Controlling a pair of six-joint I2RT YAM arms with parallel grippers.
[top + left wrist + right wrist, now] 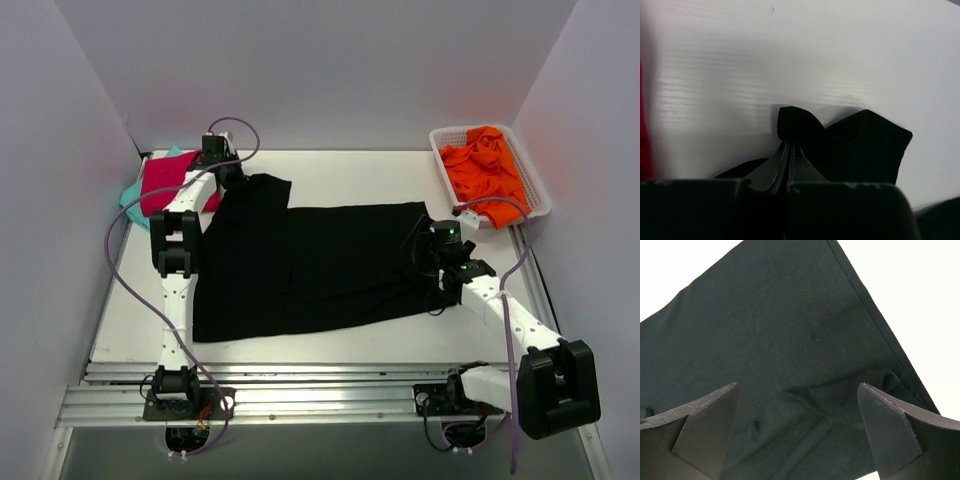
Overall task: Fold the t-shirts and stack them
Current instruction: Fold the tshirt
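Where left end effector (pixel 789 149) clamps black t-shirt (pixel 310 265), contact lost in dark cloth; right end effector (pixel 797 390) wide above it.

Bench: white matte top (pixel 340 172), with faint grain lines in the left wrist view.
Back wall: plain pale lilac-grey panel (pixel 320 70), meets the bench's far edge.
Side walls: matching panels, left (pixel 50 200) and right (pixel 600 150), hemming the bench in.
Near edge: aluminium rails (pixel 320 398) across the width.
Light: even, soft shadows, faint orange cast low on the right wall.
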